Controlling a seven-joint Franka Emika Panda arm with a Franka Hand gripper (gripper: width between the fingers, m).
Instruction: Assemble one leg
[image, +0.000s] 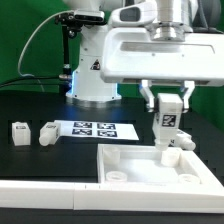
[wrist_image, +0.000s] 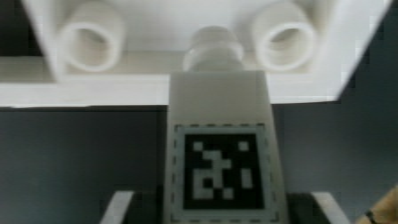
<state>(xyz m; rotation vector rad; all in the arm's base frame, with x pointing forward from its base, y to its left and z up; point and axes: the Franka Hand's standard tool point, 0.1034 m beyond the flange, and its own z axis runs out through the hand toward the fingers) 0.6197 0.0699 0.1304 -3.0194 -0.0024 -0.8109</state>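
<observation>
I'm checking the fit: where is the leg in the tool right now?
On the exterior view's right: the leg stands upright in the tool over the white tray's near side, right of the marker board.

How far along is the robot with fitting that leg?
Done: the leg is picked up, clamped in the gripper. In hand: it hangs upright by the tray's corner. Left: it doesn't look seated in a hole yet, so that remains.
</observation>
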